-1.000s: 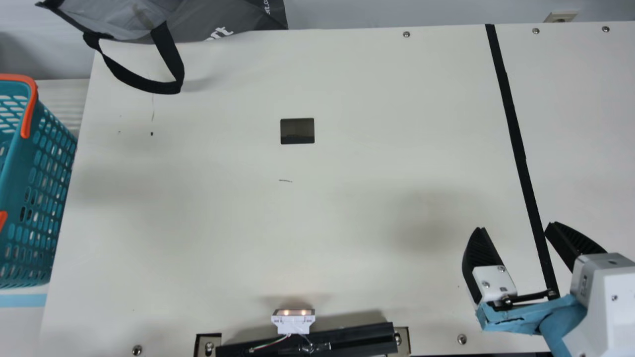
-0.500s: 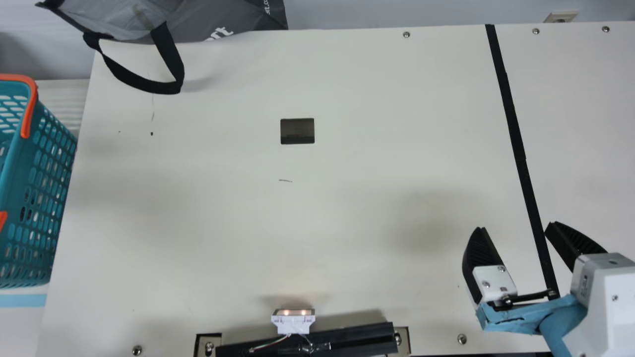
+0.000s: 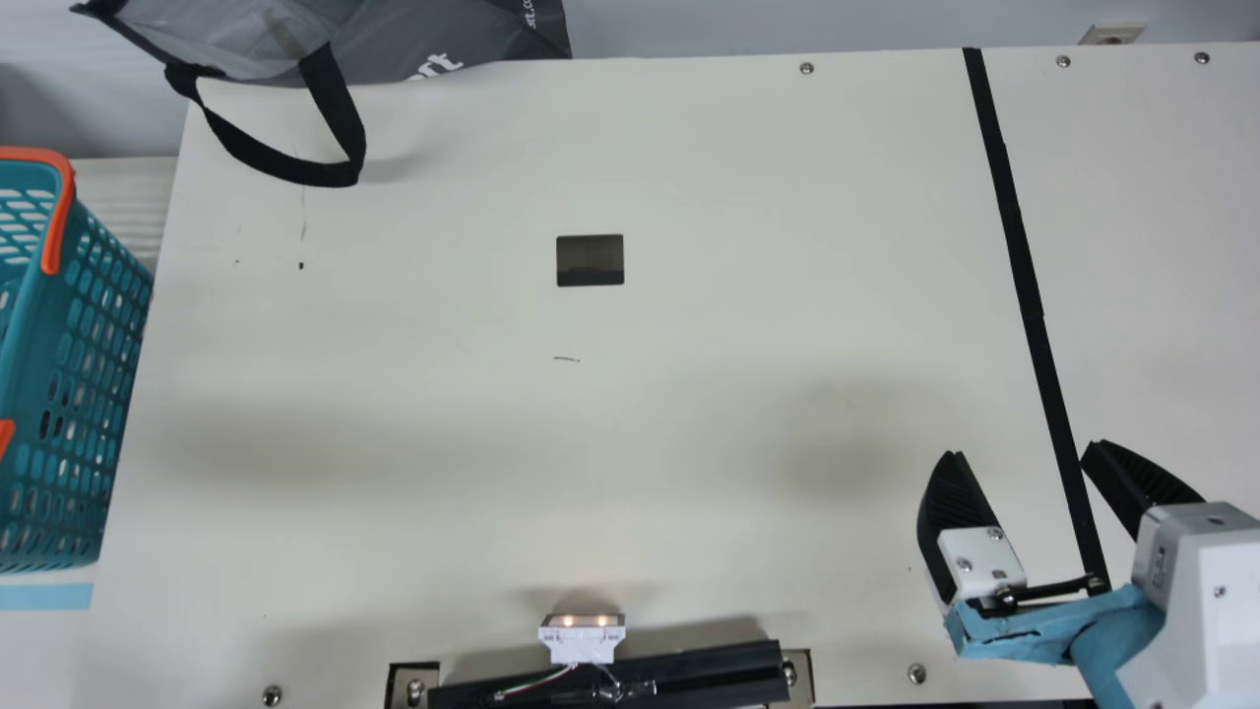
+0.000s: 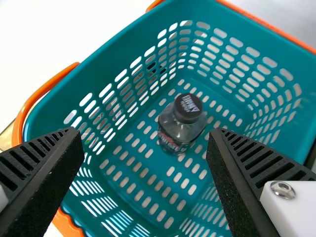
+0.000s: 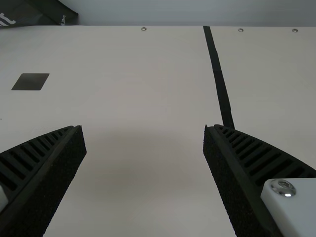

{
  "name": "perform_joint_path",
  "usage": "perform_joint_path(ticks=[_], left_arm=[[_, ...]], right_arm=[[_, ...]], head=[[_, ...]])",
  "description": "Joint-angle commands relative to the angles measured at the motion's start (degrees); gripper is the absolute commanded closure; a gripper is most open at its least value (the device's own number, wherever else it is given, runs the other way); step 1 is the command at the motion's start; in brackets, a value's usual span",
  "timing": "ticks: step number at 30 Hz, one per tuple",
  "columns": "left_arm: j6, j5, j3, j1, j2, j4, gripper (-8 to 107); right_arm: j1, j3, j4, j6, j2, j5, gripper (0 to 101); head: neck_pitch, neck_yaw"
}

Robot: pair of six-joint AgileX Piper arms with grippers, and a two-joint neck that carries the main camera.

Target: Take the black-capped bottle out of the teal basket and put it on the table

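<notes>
At the main view's right edge my right gripper (image 3: 1024,453) hangs open over the table (image 3: 689,443), nothing between its fingers. The right wrist view shows that right gripper (image 5: 144,129) wide apart above bare cream surface. The teal basket (image 3: 84,354) stands at the far left, beside the table's left edge. In the left wrist view my left gripper (image 4: 145,132) is open above the basket (image 4: 113,49). Inside, the black-capped bottle (image 4: 181,126) stands upright on the basket floor, untouched, seen between and beyond the two fingers.
A grey bag (image 3: 423,39) with a black strap handle (image 3: 340,118) lies at the table's back left. Along the front edge are a small lit device (image 3: 582,640) and a black bar (image 3: 689,675). Orange handles (image 4: 34,101) rim the basket.
In the main view, a soft shadow on the left part of the table has shifted toward the front edge. The right arm and the basket have kept still.
</notes>
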Motion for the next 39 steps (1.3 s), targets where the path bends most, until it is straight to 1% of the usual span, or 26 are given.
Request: perform_joint_path(ticks=[1,7,12,27,39], left_arm=[[4.98,0.66,-0.08,1.04,1.29,-2.14,-8],[12.19,2.98,0.27,2.56,4.87,-6.47,-8],[16.49,3.25,0.65,1.92,7.17,-8.94,-8],[24.73,-1.48,0.09,-4.93,12.86,-16.39,-8],[27.74,-4.13,-1.33,-9.48,16.52,-20.53,-8]], right_arm=[[0.00,0.00,0.00,0.00,0.00,0.00,10],[0.00,0.00,0.00,0.00,0.00,0.00,10],[0.00,0.00,0.06,0.00,0.00,-0.06,10],[0.00,0.00,0.00,0.00,0.00,0.00,10],[0.00,0.00,0.00,0.00,0.00,0.00,10]], head=[[-0.21,0.47],[-0.21,0.47],[-0.21,0.47],[-0.21,0.47],[-0.21,0.47]])
